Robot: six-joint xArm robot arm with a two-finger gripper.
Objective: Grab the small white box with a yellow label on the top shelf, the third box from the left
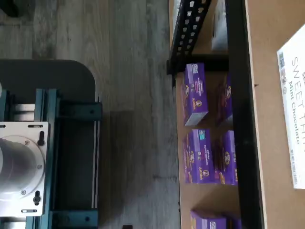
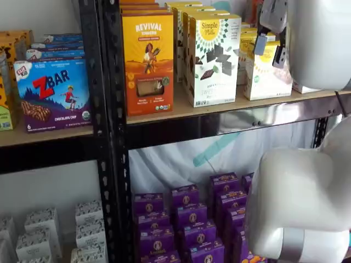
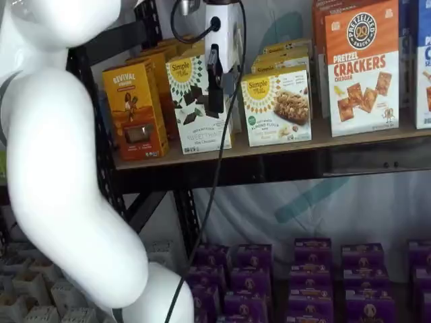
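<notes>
The small white box (image 3: pixel 276 108) with a yellow round logo stands on the top shelf (image 3: pixel 323 142), to the right of a taller white carton; it also shows in a shelf view (image 2: pixel 267 76). My gripper (image 3: pixel 219 84) hangs in front of the shelf at box height. Here it overlaps the tall carton's right edge, just left of the small white box. In a shelf view the gripper (image 2: pixel 270 52) is open, with the box's yellow top showing through the gap between its fingers. Nothing is held. The wrist view does not show the small white box.
On the top shelf stand an orange Revival box (image 2: pixel 147 60), the tall chocolate carton (image 2: pixel 213 57) and an orange-and-white crackers box (image 3: pixel 363 67). A ZBar box (image 2: pixel 52 93) sits on the neighbouring board. Purple boxes (image 3: pixel 310 276) fill the lower shelf. The white arm (image 3: pixel 60 168) blocks the left.
</notes>
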